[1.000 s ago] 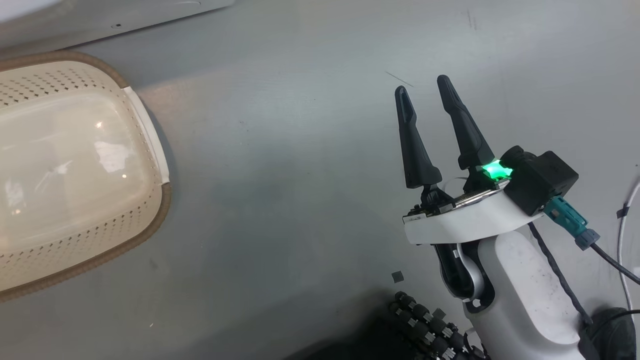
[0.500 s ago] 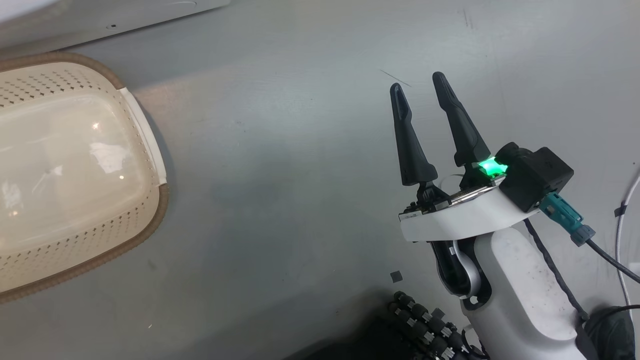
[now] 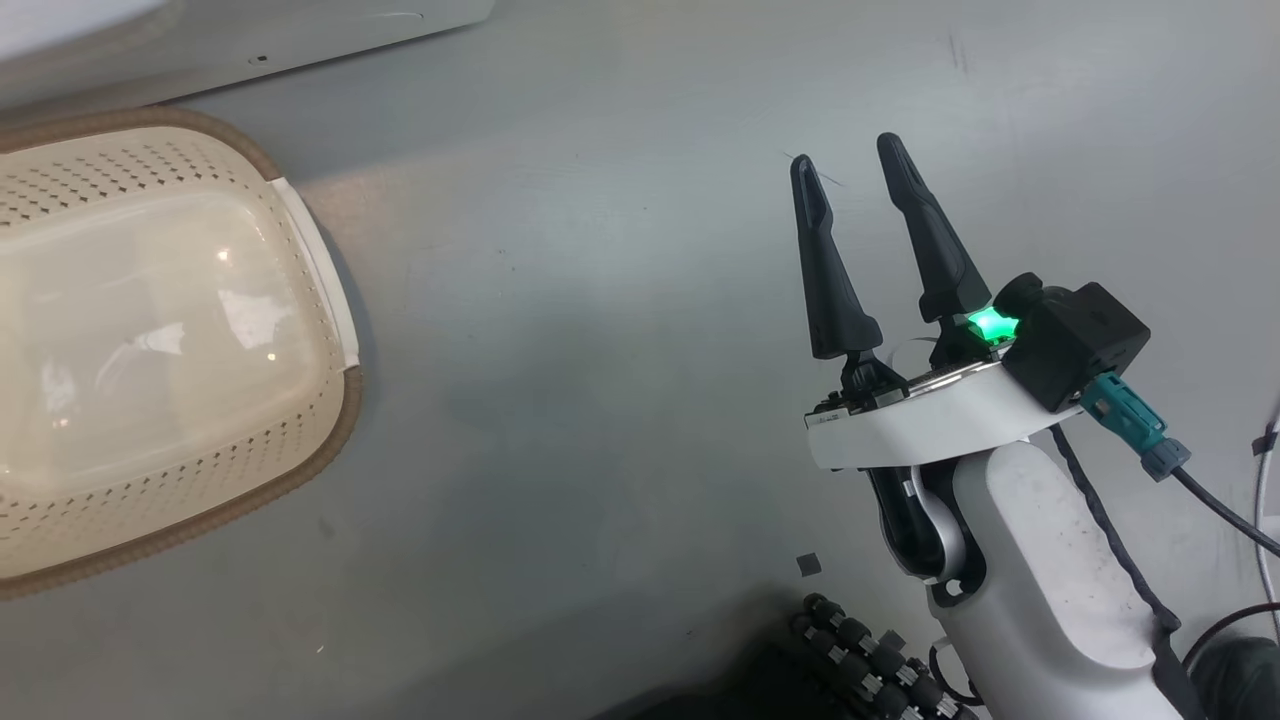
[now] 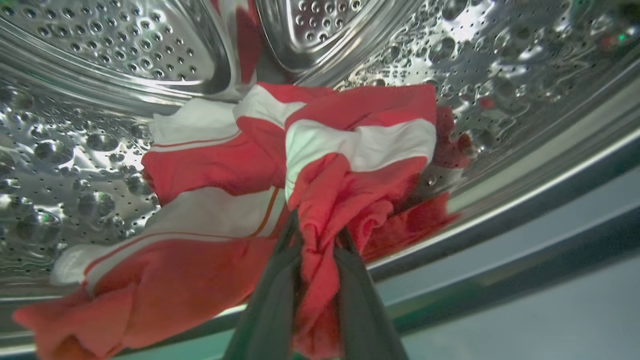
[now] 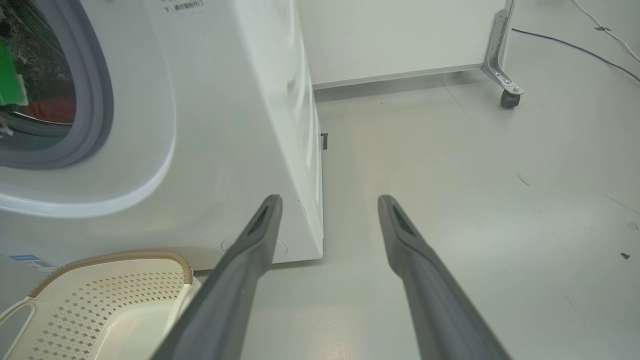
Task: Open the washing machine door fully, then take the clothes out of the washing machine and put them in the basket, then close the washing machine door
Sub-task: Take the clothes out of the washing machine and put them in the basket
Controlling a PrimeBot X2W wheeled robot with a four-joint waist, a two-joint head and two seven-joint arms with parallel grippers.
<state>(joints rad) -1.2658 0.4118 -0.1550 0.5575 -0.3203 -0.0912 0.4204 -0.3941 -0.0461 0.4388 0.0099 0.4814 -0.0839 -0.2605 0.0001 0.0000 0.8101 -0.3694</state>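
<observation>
Two dark fingers of the left gripper (image 4: 318,227) pinch a fold of the clothes (image 4: 350,145), nearly closed on the red-and-white fabric, which lies inside the steel drum (image 4: 100,45) of the washing machine (image 5: 225,100). The right gripper (image 3: 846,155) hangs above the floor (image 3: 600,300), spread wide and holding nothing, well apart from the basket (image 3: 345,400).

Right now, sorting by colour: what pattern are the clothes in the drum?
The clothes: red, broad white stripes; left wrist view.
</observation>
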